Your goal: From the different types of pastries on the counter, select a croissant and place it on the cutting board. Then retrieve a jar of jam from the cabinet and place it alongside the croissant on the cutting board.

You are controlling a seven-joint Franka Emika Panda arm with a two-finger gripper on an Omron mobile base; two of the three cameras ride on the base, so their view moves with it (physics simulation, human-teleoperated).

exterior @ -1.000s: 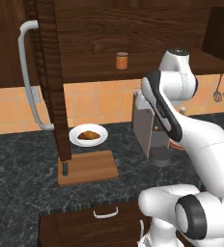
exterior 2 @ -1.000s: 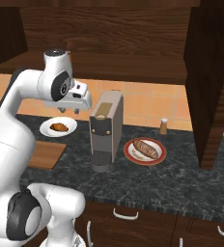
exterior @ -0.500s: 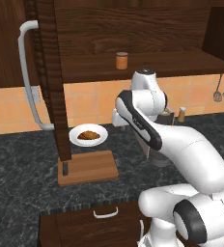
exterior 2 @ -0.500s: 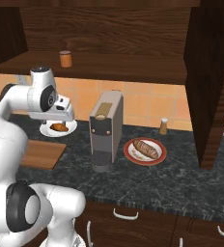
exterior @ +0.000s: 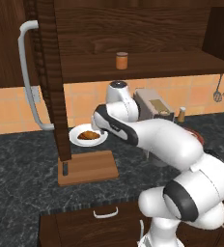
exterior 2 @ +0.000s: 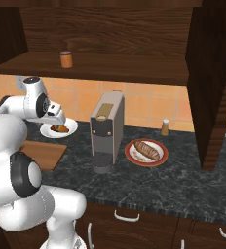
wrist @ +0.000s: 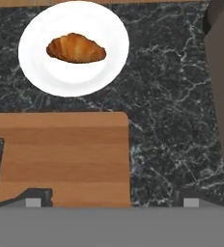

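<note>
Hand [wrist: 111, 200] spread and empty above cutting board [wrist: 61, 154], croissant [wrist: 76, 48] on white plate [wrist: 46, 72] beyond

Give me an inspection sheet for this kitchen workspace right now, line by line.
Surface: dark speckled counter over drawers.
Croissant: on a white plate, not yet on the board.
Board: bare, beside that plate.
Jam jar: upright on the cabinet shelf, door open.
Other pastry: on a second plate, right of the coffee machine.
Clutter: shaker by the wall; utensils hanging.
Gripper: open, empty, above the board's edge and counter.
Cables: nothing seen.
Surroundings: orange tiled wall, dark wood cabinets.
</note>
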